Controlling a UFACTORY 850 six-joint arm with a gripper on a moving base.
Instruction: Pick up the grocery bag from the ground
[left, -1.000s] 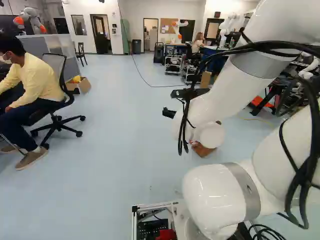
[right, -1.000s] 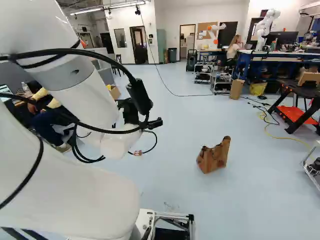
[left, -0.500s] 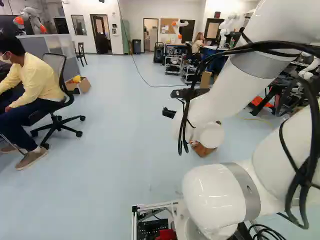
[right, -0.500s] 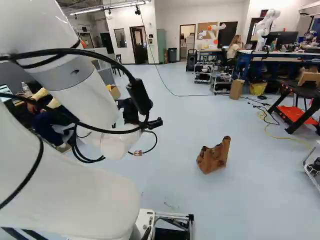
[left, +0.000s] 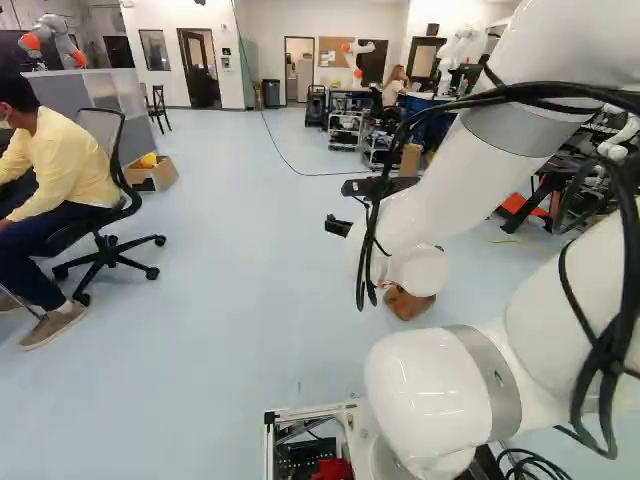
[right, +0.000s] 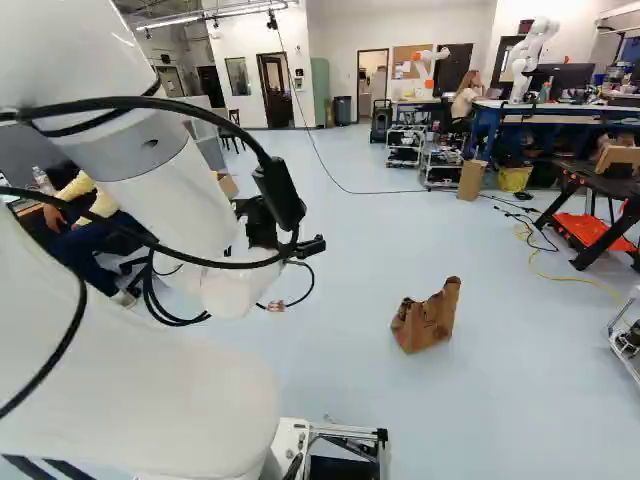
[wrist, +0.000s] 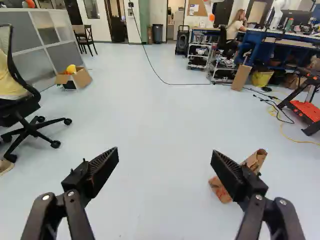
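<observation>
The right base view shows the grocery bag (right: 425, 320) on the floor (right: 530, 400) to the right of the tool (right: 311, 246), the left base view part of it behind the arm (left: 465, 190), and the wrist view the tool's spread fingers, one overlapping the bag.

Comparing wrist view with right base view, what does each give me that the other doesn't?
Only the wrist view shows the gripper with both fingers in full view, standing wide open, and the office chair's wheeled foot clear of the arm.

Only the right base view shows the white arm, the base frame and the bag's whole near side; in the wrist view one finger hides part of it.

Both show the brown grocery bag on the floor, the cardboard box and the yellow bin.
</observation>
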